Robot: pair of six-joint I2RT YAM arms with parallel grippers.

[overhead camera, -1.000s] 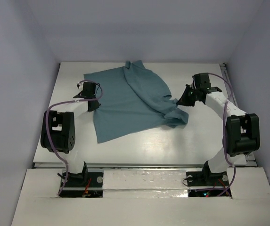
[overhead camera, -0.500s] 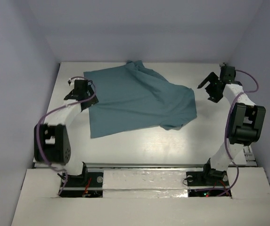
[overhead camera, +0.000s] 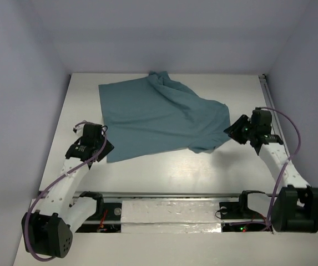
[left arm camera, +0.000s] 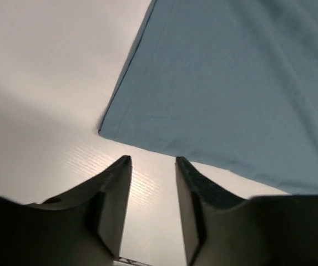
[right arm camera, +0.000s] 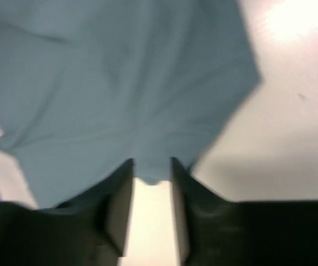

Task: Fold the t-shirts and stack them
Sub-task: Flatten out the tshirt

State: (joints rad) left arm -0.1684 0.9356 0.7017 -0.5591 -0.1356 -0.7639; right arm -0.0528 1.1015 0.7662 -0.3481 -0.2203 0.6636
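showing a plain dusty teal-blue short-sleeved t-shirt of soft thin cloth that is lying spread on the far half of the flat white table, with a rumpled ridge running from its far edge toward its near right end. the cloth's long axis is running roughly left to right, so each arm is facing one end of it.

the left gripper is hovering low over bare table, its jaws standing apart and grasping nothing. the shirt's near left corner is lying just ahead of the fingertips and slightly to their left, not touching them.

the right gripper is also standing released, with a clear gap between the jaws. the shirt's bunched right edge is reaching the fingertips, though blur is hiding whether it is touching them. the right arm is therefore sitting nearer to the cloth than the left.

judging from this layout, both arms are lining up for a two-ended pinch, and the fold is not yet looking finished. no stack is showing.
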